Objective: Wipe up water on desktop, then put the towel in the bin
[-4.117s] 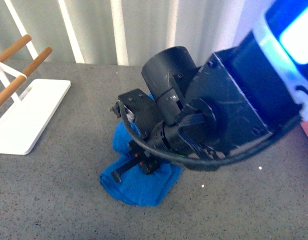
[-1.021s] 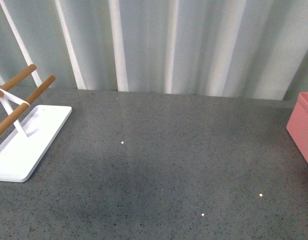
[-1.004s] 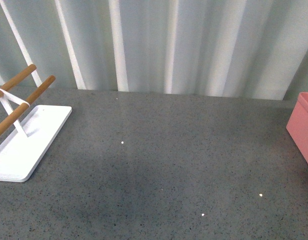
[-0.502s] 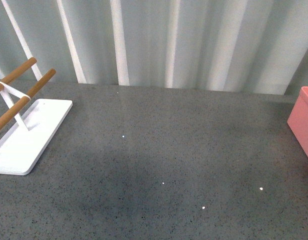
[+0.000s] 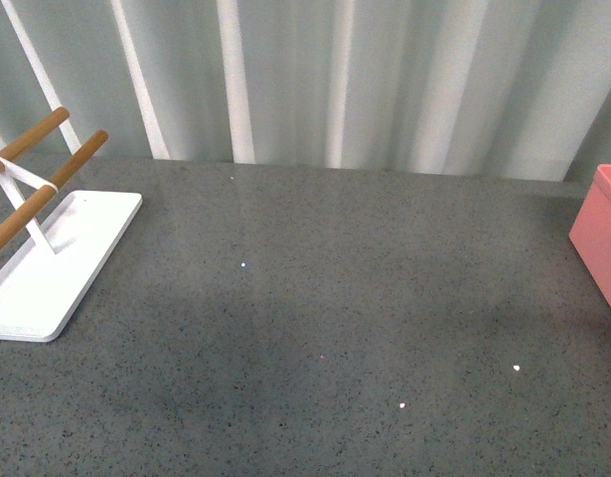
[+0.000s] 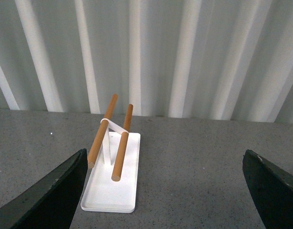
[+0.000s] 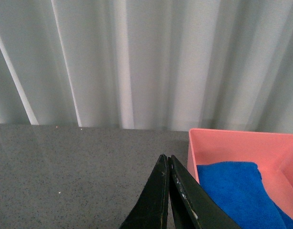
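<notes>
The blue towel point(image 7: 239, 191) lies inside the salmon-pink bin point(image 7: 232, 140); in the front view only a corner of the bin point(image 5: 601, 238) shows at the right edge and the towel is out of sight. The speckled grey desktop point(image 5: 335, 318) spreads across the front view with no arm over it. My right gripper point(image 7: 167, 160) is shut with nothing between its dark fingers, held over the desktop just beside the bin's near wall. My left gripper point(image 6: 165, 191) is open, its fingers point(image 6: 51, 195) wide apart over bare desktop point(image 6: 194, 171).
A white rack point(image 5: 47, 263) with two wooden rods point(image 5: 32, 169) stands at the desktop's left; the rack point(image 6: 113, 179) also lies ahead of the left gripper. A ribbed pale wall point(image 5: 335, 79) closes the back edge.
Four seconds ago an arm pressed the blue towel on the desktop's middle; arm and towel are gone from the front view. Since half a second ago the view has shifted slightly.
</notes>
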Robot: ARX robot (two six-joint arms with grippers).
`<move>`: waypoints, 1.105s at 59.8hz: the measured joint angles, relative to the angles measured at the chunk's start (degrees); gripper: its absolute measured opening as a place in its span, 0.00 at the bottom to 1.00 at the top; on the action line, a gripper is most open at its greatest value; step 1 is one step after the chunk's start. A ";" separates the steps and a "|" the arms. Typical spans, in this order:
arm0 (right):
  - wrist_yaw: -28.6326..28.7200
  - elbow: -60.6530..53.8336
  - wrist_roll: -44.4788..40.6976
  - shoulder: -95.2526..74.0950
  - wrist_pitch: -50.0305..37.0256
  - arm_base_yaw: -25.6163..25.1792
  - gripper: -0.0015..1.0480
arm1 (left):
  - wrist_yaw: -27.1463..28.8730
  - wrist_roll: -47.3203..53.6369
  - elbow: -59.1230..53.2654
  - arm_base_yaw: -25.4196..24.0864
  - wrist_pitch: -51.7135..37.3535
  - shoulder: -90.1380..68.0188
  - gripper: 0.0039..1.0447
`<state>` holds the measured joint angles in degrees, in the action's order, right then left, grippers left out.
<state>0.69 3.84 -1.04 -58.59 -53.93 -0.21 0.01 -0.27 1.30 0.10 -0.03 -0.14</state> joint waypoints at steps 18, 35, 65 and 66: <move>-0.26 -2.14 0.04 14.71 11.89 0.04 0.03 | 0.00 0.00 0.00 0.00 0.00 -0.02 0.94; -0.42 -2.40 0.07 29.38 25.07 0.07 0.03 | 0.00 0.00 0.00 0.00 0.00 -0.02 0.94; -0.46 -2.49 0.35 43.58 38.73 0.07 0.03 | 0.00 0.00 0.00 0.00 0.00 -0.02 0.94; -0.46 -2.49 0.35 43.95 39.10 0.07 0.03 | 0.00 0.00 0.00 0.00 0.00 -0.02 0.94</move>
<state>0.23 1.34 -0.69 -14.63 -14.83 -0.14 0.01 -0.27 1.30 0.10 -0.03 -0.16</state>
